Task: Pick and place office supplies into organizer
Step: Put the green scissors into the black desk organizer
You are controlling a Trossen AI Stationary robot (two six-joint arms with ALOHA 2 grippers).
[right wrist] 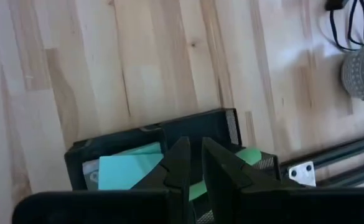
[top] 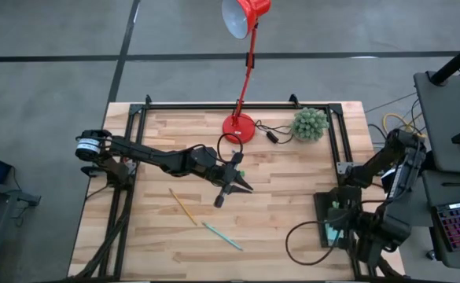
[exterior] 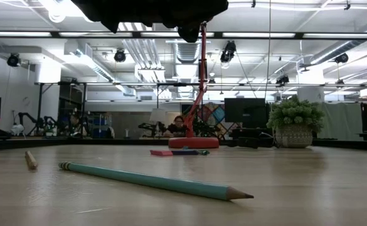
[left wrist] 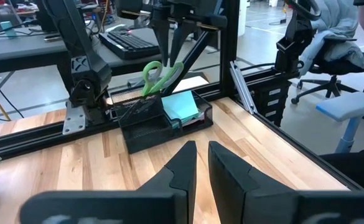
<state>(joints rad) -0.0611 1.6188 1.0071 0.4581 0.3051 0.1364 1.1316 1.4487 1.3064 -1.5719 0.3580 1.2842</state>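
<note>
The green-handled scissors [left wrist: 158,76] stand handles up in the dark organizer [left wrist: 145,127] at the table's right edge [top: 329,214], beside a light-teal sticky-note pad [left wrist: 180,106]. My right gripper [left wrist: 169,59] is above the organizer, pointing down, shut just above the scissors' handles. My left gripper [top: 233,192] hovers shut and holding nothing over the table's middle. The yellow pencil [top: 184,206] and the teal pencil [top: 222,236] lie flat on the wood nearer the front. A flat pink piece [exterior: 161,152] lies near the lamp's foot. My right gripper is just above the scissors' green handle end [left wrist: 169,73], not yet holding them, coming from above with the fingers pointing down. The scissors stand nearly upright, handles up, lower end inside the organizer. In the right wrist view my own fingers [right wrist: 180,155] hide part of the scissors.
A red desk lamp [top: 241,126] and a green ball plant [top: 310,124] stand at the far edge, with a cable [top: 273,135] between them. Black frame rails [top: 135,141] run along the table's sides. My right arm's black cable loop [top: 304,240] hangs near the organizer. A person [exterior: 179,125] sits far behind.
</note>
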